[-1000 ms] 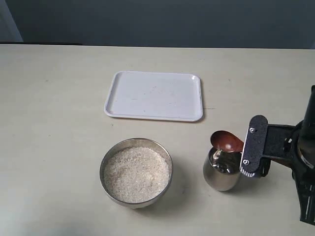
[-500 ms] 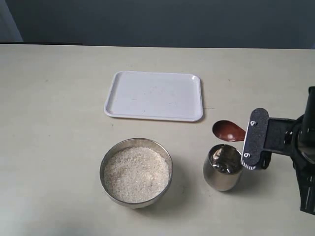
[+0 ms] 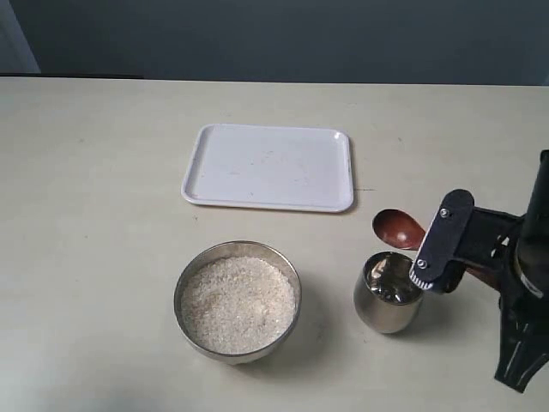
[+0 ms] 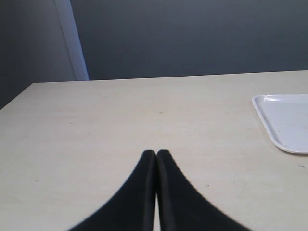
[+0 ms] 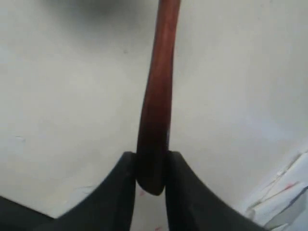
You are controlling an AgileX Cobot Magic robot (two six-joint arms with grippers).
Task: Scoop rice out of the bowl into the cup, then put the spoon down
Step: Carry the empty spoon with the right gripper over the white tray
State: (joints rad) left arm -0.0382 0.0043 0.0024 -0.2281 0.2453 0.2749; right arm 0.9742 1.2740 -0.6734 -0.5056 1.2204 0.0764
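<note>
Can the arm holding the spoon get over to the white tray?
Probably yes. The right gripper holds the spoon beside the cup, close to the tray, and only bare table lies between spoon and tray.

Rice [image 3: 238, 303] fills bowl [image 3: 179, 296]; cup [image 3: 386, 307] beside it; spoon [image 3: 398, 228] aloft near cup.

- Exterior view: even, soft light; bench [image 3: 103, 257] evenly bright, faint shadow right of bowl [image 3: 238, 245].
- Mirror glare inside cup [image 3: 382, 319].
- Right wrist view: spoon [image 5: 156, 106] soft, out of focus at close range.
</note>
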